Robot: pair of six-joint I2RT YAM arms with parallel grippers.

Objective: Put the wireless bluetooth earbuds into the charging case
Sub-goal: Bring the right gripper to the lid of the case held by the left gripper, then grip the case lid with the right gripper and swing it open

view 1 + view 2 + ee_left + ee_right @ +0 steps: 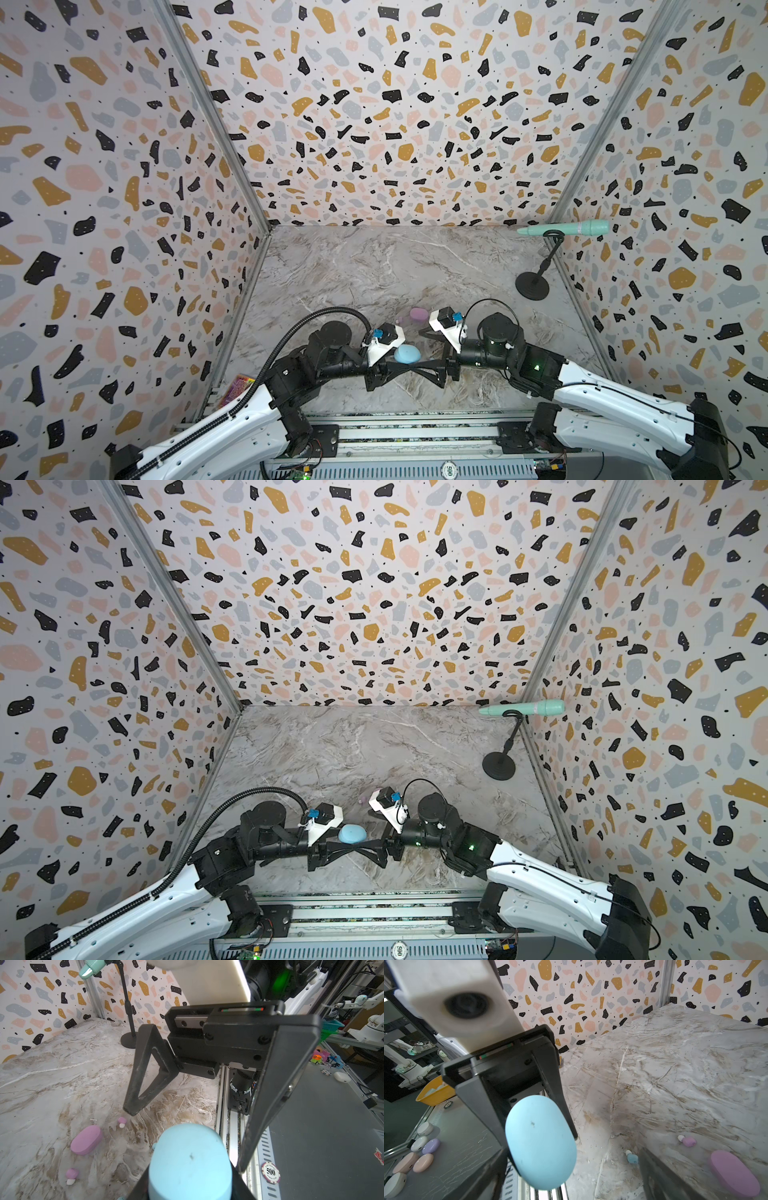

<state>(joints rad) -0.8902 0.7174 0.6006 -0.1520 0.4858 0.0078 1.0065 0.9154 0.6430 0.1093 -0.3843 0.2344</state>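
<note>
Right wrist view: the left fingers point(555, 1084) are clamping the closed blue charging case point(540, 1147), holding it above the marble table point(675, 1064). The right fingers point(276, 1088) are standing wide apart, gripping nothing, pointing at the case from the opposite side. On the table below, a blue earbud point(632, 1157) is lying loose. A pink earbud point(122, 1121) and a second pink earbud point(71, 1175) are lying near opposite ends of the closed pink case point(86, 1139). A mint microphone point(573, 228) is sitting on its stand in the far right corner.
</note>
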